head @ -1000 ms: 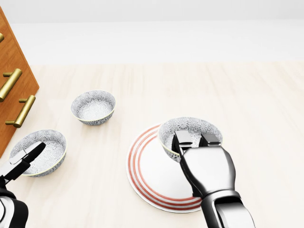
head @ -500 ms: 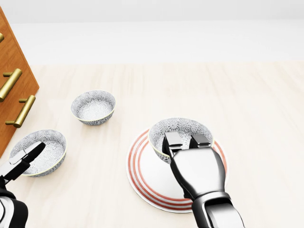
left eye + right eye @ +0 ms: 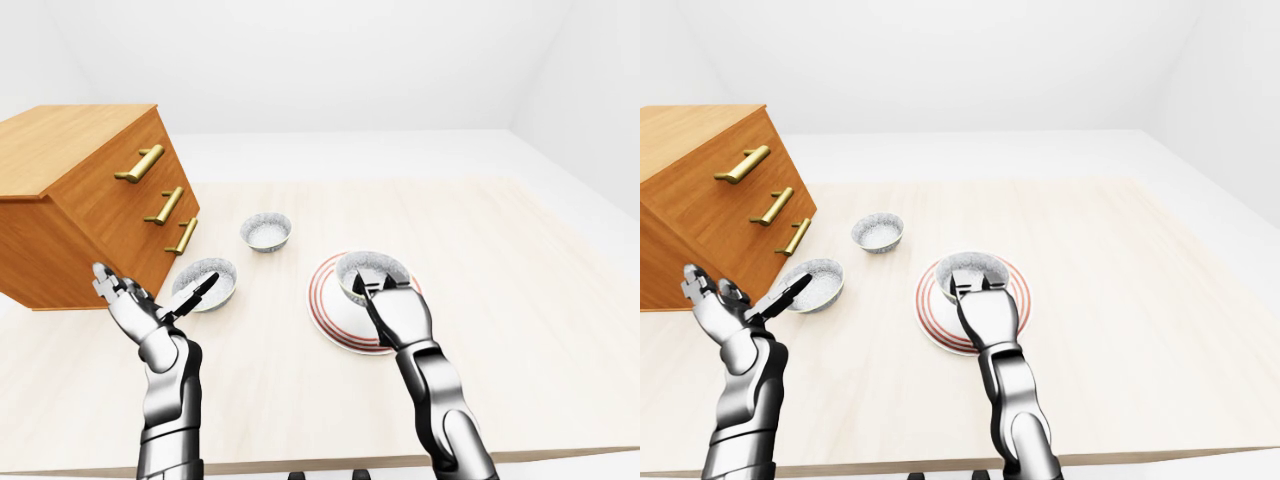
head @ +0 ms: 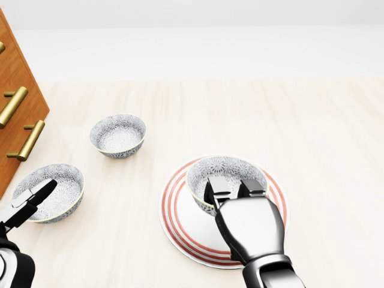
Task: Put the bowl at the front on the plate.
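Nearest in the head view, the right hand (image 4: 249, 225) has drawn a little toward the bottom edge over the last second. Its fingers (image 4: 219, 187) stay pinched on the near rim of the bowl (image 4: 227, 167). Two of them hook over the rim into the bowl, and the thumb is hidden under the hand.

The bowl has travelled with them. A second ago it hung over the plate's upper-right edge, and now it is over the upper part of the plate (image 4: 174, 222), overlapping the red rings. Plate rim shows on all sides of the fingers. I cannot tell whether the bowl's foot is touching the plate yet. It looks low enough that the carry is about done, leaving only the set-down and release. Pulling away with the fingers hooked inside could drag or tip the bowl.

Well to the left of those fingers, the left hand (image 3: 138, 312) has not moved. It hangs above the desk (image 4: 324, 150) with fingers spread and nothing in them. One dark fingertip overlaps the near-left bowl (image 4: 51, 191) in the picture, though contact is not clear.

Beyond that, up and left of the right fingers, the far bowl (image 4: 118, 135) stands where it was. The chest of drawers (image 3: 90, 200) is at the left edge. The view itself has not shifted.
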You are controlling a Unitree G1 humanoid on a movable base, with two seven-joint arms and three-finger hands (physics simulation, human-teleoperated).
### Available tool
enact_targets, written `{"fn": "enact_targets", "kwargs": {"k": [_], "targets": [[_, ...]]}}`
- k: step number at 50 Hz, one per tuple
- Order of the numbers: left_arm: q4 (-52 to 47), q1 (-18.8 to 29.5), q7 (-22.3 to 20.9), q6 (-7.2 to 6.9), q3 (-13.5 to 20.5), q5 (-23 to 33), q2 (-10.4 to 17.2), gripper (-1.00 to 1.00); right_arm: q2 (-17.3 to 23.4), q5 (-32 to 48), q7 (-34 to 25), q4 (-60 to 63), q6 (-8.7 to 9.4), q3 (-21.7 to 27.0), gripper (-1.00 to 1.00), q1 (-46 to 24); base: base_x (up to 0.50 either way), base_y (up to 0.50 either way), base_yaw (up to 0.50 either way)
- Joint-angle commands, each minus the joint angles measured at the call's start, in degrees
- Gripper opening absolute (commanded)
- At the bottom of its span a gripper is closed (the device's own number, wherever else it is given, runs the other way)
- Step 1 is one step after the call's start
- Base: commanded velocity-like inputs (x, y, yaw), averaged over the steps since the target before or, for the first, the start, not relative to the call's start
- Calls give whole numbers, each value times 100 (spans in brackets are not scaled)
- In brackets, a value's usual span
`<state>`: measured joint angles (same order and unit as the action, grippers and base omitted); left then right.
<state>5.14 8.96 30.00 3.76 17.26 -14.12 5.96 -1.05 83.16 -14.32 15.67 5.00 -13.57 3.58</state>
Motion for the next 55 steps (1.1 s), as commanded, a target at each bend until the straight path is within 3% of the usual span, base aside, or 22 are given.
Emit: {"fn": "enact_targets", "kwargs": {"k": [1, 11, 12, 13, 14, 16, 22, 26, 29, 44, 55], "targets": [[192, 51, 0, 124, -6, 12, 6, 100, 25, -333, 160, 54, 0, -20, -100, 30, 0, 0, 0], [124, 36, 0, 92, -18, -4, 15, 100, 12, -364, 193, -98, 0, 10, -100, -73, 0, 0, 0], [144, 41, 0, 105, -17, -2, 16, 100, 4, -366, 202, -109, 0, 8, -73, -74, 0, 0, 0], [129, 38, 0, 90, -18, -3, 17, 100, 3, -362, 206, -104, 0, 2, 29, -71, 0, 0, 0], [89, 28, 0, 60, -19, -5, 18, 100, 0, -368, 216, -115, 0, 2, 100, -67, 0, 0, 0], [15, 8, 0, 7, -17, -6, 13, 100, 0, -377, 239, -110, 0, 0, 100, -59, 0, 0, 0], [180, 51, 0, 124, -16, 10, 11, 100, 14, -331, 175, -37, 0, 2, 100, -80, 0, 0, 0], [52, 19, 0, 28, -22, -5, 20, 100, 7, -307, 179, -21, 0, -3, 100, -65, 0, 0, 0], [172, 46, 0, 120, -15, 2, 18, 100, 15, -328, 211, -41, 0, 17, 100, -63, 0, 0, 0], [122, 26, 0, 103, -18, -1, 9, 100, -7, -232, 140, 193, 0, 12, 100, -39, 0, 0, 0], [140, 29, 0, 118, -17, -5, 12, 100, -109, 300, -392, 986, 0, -110, 100, -113, 0, 0, 0]]}}
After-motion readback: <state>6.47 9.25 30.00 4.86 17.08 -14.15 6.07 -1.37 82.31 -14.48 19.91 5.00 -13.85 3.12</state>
